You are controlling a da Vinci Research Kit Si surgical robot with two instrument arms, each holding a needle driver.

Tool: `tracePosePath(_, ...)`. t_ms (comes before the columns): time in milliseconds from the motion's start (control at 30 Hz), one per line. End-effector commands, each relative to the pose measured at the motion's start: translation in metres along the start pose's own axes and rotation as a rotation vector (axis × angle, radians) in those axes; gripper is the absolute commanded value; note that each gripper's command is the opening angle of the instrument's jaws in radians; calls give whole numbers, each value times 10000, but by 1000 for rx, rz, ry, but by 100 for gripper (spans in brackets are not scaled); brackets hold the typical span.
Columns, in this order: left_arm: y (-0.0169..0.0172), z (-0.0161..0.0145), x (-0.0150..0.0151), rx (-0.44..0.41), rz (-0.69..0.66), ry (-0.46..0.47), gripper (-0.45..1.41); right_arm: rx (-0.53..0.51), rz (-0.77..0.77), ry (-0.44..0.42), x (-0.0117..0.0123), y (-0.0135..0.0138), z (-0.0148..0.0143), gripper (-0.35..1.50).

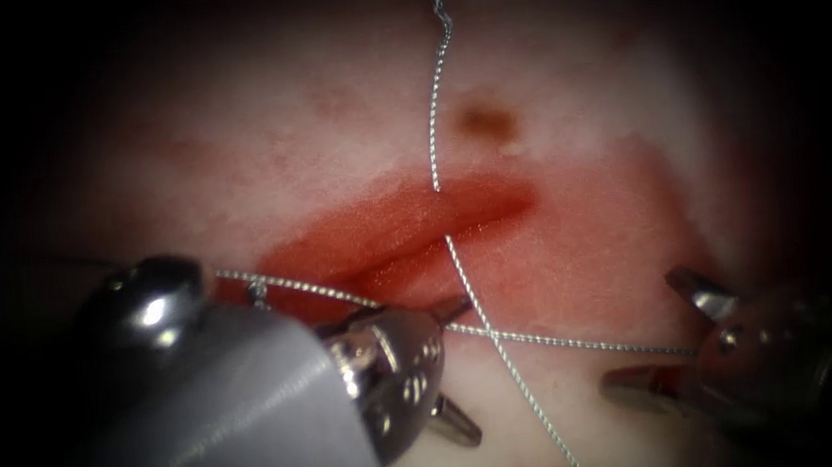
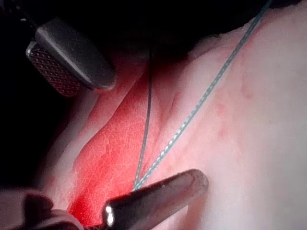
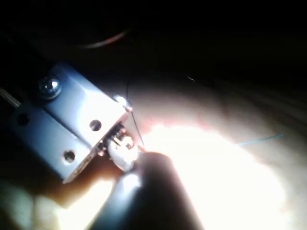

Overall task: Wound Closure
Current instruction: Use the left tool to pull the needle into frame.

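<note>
The tissue (image 1: 564, 159) has a red cut (image 1: 406, 224) across its middle. One thread (image 1: 436, 118) comes down from above into the cut, comes out again and runs on toward the near edge. A second strand (image 1: 555, 342) crosses it, reaching from the left of the cut to the throat of my right tool (image 1: 641, 328), which stands open on the cut's right. My left tool (image 1: 459, 369) is open in front of the cut, with this strand passing by its upper jaw. Up close, the left tool (image 2: 153, 132) gapes wide over two strands (image 2: 201, 98) and grips nothing.
Red fluid (image 1: 588, 253) stains the tissue around the cut, mostly on its right. A brown spot (image 1: 486, 120) lies beyond the cut. The left tool's thick shaft (image 1: 244, 404) covers the near left. A loose thread end (image 3: 261, 140) lies on brightly lit tissue.
</note>
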Motion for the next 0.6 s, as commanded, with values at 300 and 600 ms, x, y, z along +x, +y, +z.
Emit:
tracePosePath(300,27,-6,-3,-26,-54,6,-45,2,3,5,16,-10,1,128)
tracePosePath(600,27,-20,7,-28,-68,72,-45,0,-5,4,18,-13,1,128)
